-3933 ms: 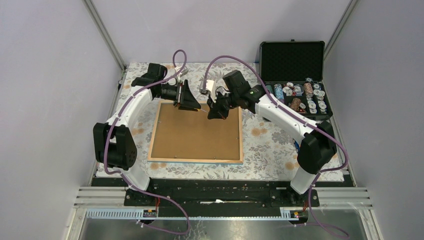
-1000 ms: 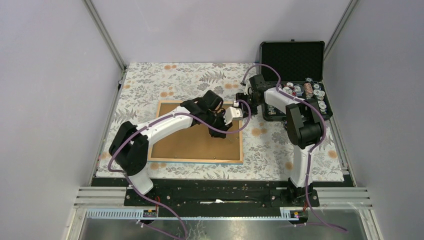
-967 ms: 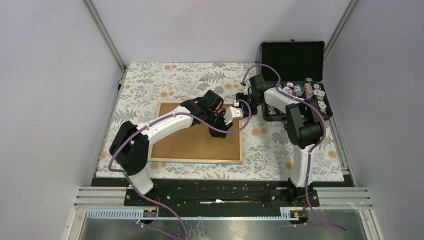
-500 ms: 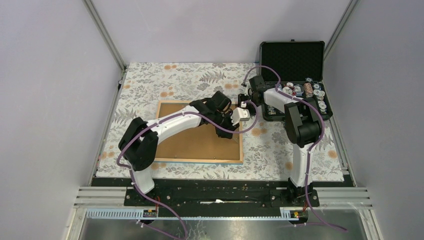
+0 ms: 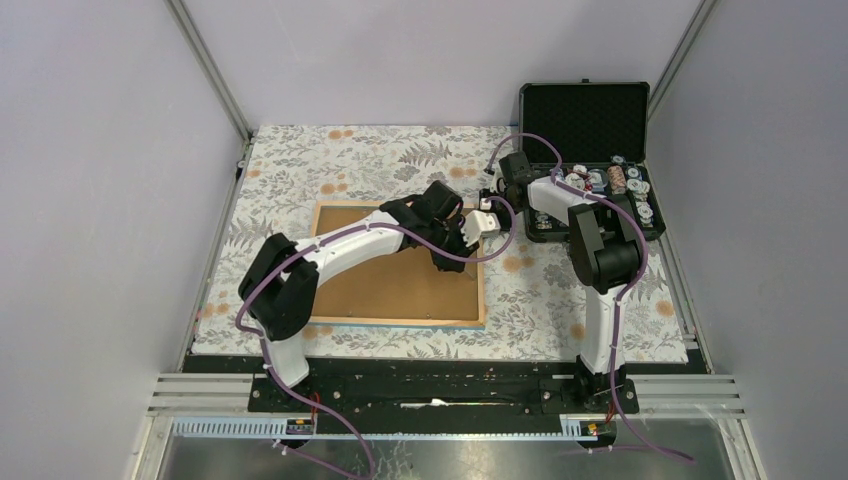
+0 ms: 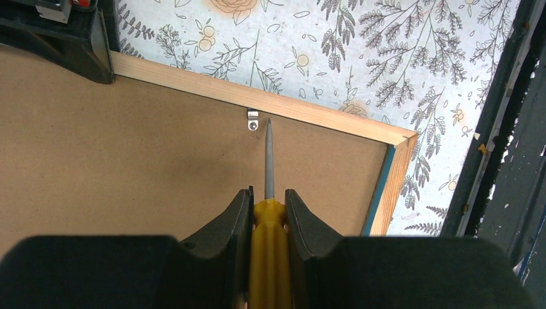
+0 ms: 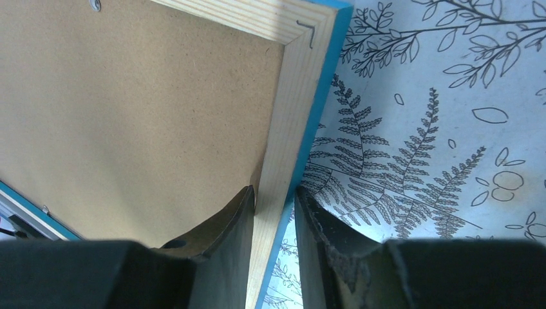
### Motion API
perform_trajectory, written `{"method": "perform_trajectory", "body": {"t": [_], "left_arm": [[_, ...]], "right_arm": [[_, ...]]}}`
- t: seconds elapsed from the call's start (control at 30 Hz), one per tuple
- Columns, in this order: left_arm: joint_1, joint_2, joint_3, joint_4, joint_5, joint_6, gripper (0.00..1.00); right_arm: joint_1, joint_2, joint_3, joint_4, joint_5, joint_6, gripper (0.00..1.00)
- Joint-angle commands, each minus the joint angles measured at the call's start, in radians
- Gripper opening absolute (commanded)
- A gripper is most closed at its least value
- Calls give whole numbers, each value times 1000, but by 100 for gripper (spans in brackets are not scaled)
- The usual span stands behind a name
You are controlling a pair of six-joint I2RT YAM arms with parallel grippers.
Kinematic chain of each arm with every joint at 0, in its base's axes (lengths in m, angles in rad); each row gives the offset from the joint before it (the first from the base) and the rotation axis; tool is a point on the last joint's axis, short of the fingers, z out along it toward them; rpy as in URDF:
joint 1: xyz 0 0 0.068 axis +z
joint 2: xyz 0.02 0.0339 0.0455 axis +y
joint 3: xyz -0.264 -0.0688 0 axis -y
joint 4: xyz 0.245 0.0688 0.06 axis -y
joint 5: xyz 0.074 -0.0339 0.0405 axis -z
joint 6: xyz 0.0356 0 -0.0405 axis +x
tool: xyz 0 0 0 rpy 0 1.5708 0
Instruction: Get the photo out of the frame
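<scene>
At the centre of the table, a large rectangular picture frame (image 5: 370,275) with a pale wood rim, a narrow light-blue border and a brown fibreboard back panel is laid face down on a pale floral-printed cloth (image 5: 350,160). The photo is hidden under the panel and is not seen in any view.

The left gripper (image 5: 465,238) is stretched across the panel toward the frame's 3 o'clock edge. It is clamped narrowly on the yellow handle of a grey-shafted screwdriver (image 6: 268,154). The shaft tip is held just beside a small silver metal tab (image 6: 253,120) fixed against the inner side of the wood rim; contact cannot be told.

The right gripper (image 5: 490,208) is set near the frame's 2 o'clock corner. Its jaws are drawn in narrowly on the rim, one finger over the panel side and the other against the blue outer edge. A metal staple (image 7: 308,35) is seen across the mitred corner.

Broad open cloth is left beyond the frame at 3 o'clock, with narrower strips at 12 and 9 o'clock. The frame's 6 o'clock edge is placed close to the cloth's near edge. At 2 o'clock of the table, an open black hard case (image 5: 585,120) is stood with its lid upright, and round chips (image 5: 610,190) are stacked in its base.
</scene>
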Motion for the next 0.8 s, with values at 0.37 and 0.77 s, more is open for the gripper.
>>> {"method": "perform_trajectory", "body": {"t": [0.37, 0.77], "left_arm": [[-4, 34, 82, 44, -66, -54, 0], [-8, 43, 126, 15, -213, -108, 0]], "right_arm": [[13, 37, -1, 8, -32, 27, 26], [13, 40, -2, 8, -9, 28, 2]]}}
